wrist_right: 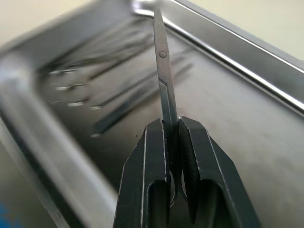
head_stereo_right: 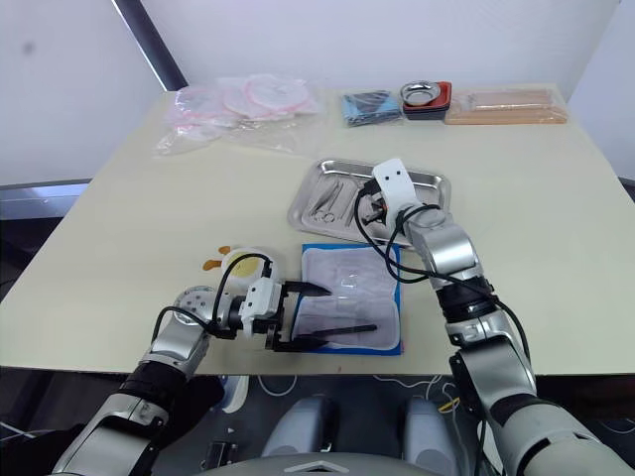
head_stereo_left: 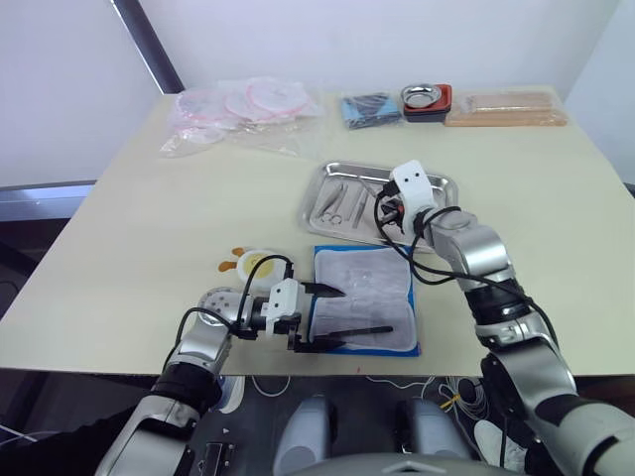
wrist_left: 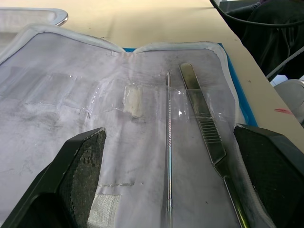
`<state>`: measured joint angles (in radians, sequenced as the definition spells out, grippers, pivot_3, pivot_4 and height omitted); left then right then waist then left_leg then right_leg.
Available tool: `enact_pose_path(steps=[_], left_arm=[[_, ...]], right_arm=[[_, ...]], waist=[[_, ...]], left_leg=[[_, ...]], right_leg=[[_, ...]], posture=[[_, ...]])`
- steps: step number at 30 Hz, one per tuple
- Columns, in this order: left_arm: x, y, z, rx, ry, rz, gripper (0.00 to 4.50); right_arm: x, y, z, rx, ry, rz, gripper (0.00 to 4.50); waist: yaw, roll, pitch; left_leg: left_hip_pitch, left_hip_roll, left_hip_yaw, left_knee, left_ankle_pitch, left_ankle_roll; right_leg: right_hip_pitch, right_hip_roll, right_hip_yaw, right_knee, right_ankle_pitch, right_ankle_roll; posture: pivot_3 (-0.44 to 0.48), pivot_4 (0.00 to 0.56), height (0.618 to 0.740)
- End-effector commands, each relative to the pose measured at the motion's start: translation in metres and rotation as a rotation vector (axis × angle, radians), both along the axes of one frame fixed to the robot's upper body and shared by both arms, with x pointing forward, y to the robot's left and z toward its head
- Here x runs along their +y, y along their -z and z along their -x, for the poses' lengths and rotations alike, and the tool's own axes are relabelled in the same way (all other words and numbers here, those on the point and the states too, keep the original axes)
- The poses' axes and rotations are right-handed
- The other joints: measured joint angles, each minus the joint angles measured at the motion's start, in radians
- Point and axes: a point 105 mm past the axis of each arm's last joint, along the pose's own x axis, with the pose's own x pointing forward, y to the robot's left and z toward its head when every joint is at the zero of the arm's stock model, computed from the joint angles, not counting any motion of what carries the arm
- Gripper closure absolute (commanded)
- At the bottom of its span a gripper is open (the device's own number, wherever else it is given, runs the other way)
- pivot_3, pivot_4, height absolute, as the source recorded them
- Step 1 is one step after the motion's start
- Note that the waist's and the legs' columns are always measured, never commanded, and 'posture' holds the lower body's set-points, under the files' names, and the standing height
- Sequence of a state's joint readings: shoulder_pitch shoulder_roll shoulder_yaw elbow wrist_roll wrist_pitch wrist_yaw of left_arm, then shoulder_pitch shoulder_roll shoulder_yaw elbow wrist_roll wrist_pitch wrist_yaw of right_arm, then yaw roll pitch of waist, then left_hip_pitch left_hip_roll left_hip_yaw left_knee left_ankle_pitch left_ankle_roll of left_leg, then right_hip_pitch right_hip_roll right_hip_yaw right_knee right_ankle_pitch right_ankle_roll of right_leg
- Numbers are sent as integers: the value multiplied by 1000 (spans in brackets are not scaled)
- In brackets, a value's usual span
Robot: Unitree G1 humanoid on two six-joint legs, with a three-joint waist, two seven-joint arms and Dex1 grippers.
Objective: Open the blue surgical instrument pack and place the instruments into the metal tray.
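The right gripper (wrist_right: 173, 156), clenched on scissors (wrist_right: 164, 80) pointing along its fingers, hung directly above the metal tray (head_stereo_left: 442, 183) at upper centre, while the released left gripper (wrist_left: 168, 175) straddled the scalpel handle and thin probe (wrist_left: 204, 128) on the blue surgical instrument pack (head_stereo_left: 319, 260) below.

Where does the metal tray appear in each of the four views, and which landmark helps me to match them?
Left eye view: metal tray right of centre, beyond the open blue pack.
Right eye view: tray near centre, beyond the pack.
Left wrist view: one rounded tray corner beyond the pack's lining.
Right wrist view: tray floor and rim behind the right gripper, shut on scissors.
Shared landmark: the tray's rim.
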<state>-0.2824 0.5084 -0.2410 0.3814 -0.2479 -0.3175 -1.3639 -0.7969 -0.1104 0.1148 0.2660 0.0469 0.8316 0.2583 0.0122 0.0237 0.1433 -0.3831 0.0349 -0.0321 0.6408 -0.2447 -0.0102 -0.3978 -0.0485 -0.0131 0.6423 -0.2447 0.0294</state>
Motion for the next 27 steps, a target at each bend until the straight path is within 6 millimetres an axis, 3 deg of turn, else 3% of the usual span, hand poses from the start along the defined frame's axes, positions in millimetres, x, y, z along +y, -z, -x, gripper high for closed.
enact_pose_path(steps=[1,14,20,23,27], left_arm=[[11,48,13,148,-75,-150,0],[13,49,14,150,-84,-156,0],[13,49,14,150,-87,-157,0],[13,49,14,150,-89,-156,0],[14,50,13,152,-90,-157,0]], right_arm=[[1,-14,-10,-25,83,-30,4431],[4,9,-7,129,204,-71,4431],[11,13,-3,160,144,-91,4431],[12,9,-2,149,127,-105,3279],[9,2,-2,128,120,-115,1327]], waist=[[0,0,0],[-4,0,0],[-9,0,0],[-14,0,0],[-19,0,0]], left_leg=[[0,0,-1,0,0,0],[0,-3,-2,-4,2,3],[0,-4,-3,-4,2,4],[0,-5,-4,-4,2,4],[-1,-7,-5,-4,3,5]], right_leg=[[0,0,0,0,0,0],[0,0,3,0,0,0],[0,0,3,0,0,0],[0,0,4,0,0,0],[0,0,5,0,0,0]], posture=[[0,150,740],[0,150,740],[0,150,740],[0,150,740],[0,150,740]])
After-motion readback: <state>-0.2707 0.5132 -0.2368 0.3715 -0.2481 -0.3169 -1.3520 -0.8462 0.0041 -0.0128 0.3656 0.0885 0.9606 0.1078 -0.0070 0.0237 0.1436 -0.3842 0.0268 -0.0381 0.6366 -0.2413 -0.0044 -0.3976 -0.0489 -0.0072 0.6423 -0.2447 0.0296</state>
